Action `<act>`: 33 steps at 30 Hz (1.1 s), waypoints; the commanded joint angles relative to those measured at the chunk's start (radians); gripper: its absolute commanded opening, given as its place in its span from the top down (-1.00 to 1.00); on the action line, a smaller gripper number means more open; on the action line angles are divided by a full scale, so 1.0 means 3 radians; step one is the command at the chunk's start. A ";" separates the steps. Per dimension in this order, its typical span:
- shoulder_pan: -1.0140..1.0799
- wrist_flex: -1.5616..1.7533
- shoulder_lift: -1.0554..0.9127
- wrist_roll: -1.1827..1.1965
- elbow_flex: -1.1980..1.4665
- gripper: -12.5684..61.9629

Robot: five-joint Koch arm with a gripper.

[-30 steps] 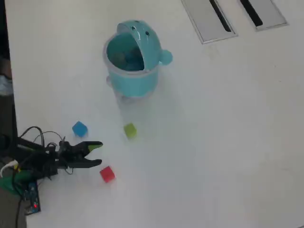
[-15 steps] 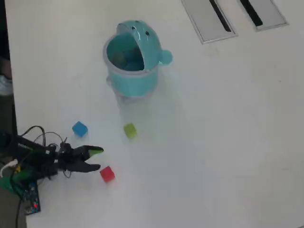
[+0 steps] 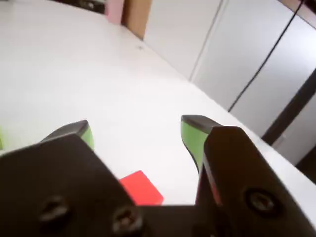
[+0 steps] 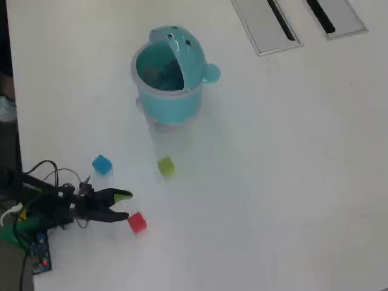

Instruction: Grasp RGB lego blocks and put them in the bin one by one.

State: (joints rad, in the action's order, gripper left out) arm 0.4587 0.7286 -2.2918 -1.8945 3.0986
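On the white table (image 4: 285, 182), seen from overhead, the black Koch arm (image 4: 48, 206) lies low at the near left edge, its gripper (image 4: 124, 206) pointing right. The two green-tipped jaws stand apart with nothing between them, so the gripper is released and empty. The lower jaw tip sits just beside the red block (image 4: 137, 222), and from above it is hard to tell whether the tip touches it.

In the wrist view, the red block (image 3: 141, 189) lies on the table low in the frame, between the two black jaws of the gripper (image 3: 139, 131) and close to their base, partly hidden by the gripper body. The green fingertips (image 3: 192, 138) reach past it over bare table, with a clear gap between them.

The light blue block (image 4: 101, 164) sits farther back on the left, above the arm in the overhead view and apart from it. The yellow-green block (image 4: 165, 167) lies to the right of the blue one, at about the same depth and well apart from the red block.

The turquoise bin (image 4: 170, 79) stands at the far side, well apart from all three blocks. Its domed lid (image 4: 182, 48), with two dark eye dots, is tipped up, leaving the round mouth open. A small knob (image 4: 211, 73) sticks out on its right side. Two grey slotted panels (image 4: 297, 18) lie at the far right.
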 commanded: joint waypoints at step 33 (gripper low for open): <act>0.0153 -0.4663 -0.0194 -0.0435 -0.2454 -0.25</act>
State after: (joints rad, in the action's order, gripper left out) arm 0.5093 -0.6335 -2.2918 -1.9850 2.4482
